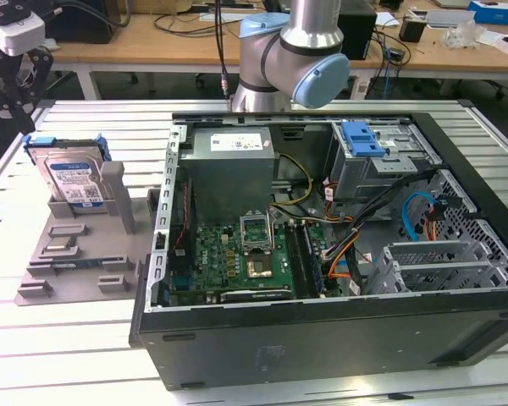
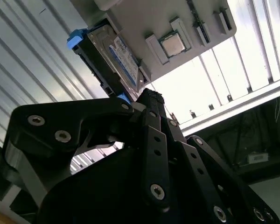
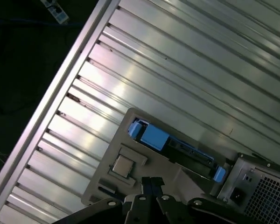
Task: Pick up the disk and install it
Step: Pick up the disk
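Note:
The disk [image 1: 70, 180] stands on edge in a grey holder tray [image 1: 68, 245] on the slatted table, at the exterior view's left. It is silver with a blue-and-white label and a blue carrier around it. In the second wrist view the disk [image 2: 115, 55] shows its label face. The first wrist view has the disk [image 3: 170, 144] edge-on, its blue carrier showing. My gripper [image 1: 13, 85] hangs above the disk and a little toward the exterior view's left, apart from it. Its black fingertips [image 2: 148, 95] meet with nothing between them, and the gripper [image 3: 150, 181] is shut in both wrist views.
An open computer case [image 1: 322, 338] lies flat at the exterior view's right, with a grey power supply [image 1: 233, 156], a motherboard [image 1: 237, 254] and a drive cage with a blue latch [image 1: 361, 139]. The holder tray also carries a small processor chip [image 2: 172, 44]. Desks stand behind.

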`<state>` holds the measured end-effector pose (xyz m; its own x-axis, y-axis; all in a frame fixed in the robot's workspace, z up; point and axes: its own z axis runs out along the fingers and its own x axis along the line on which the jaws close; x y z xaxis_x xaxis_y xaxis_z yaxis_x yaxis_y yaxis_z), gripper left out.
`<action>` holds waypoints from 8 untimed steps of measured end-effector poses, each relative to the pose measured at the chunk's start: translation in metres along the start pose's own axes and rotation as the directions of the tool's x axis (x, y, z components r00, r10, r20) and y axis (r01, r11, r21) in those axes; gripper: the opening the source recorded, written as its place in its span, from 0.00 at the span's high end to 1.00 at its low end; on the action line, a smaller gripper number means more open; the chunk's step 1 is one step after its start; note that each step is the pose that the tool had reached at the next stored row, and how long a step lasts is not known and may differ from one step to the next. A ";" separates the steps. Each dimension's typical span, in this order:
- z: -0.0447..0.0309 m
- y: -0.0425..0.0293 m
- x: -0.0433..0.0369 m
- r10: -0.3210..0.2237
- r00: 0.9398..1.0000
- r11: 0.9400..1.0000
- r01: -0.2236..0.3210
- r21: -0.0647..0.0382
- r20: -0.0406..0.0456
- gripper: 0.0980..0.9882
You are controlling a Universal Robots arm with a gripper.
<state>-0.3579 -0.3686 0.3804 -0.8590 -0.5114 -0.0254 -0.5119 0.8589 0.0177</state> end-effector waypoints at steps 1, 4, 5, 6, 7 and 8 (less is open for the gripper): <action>0.0000 0.0000 0.0000 -0.019 1.000 1.000 0.019 0.000 0.000 1.00; 0.0000 0.0000 0.0000 -0.086 0.996 0.996 0.086 -0.002 -0.002 1.00; 0.0000 0.0000 0.0000 -0.101 0.995 0.995 0.101 -0.003 -0.002 1.00; 0.0000 0.0000 0.0000 -0.118 0.993 0.993 0.118 -0.003 -0.002 1.00; 0.0000 0.0000 0.0000 -0.145 0.989 0.989 0.145 -0.004 -0.002 1.00; 0.0000 0.0000 0.0000 -0.162 0.987 0.987 0.162 -0.004 -0.003 1.00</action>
<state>-0.3579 -0.3686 0.3804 -0.7648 -0.6438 -0.0253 -0.6442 0.7646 0.0177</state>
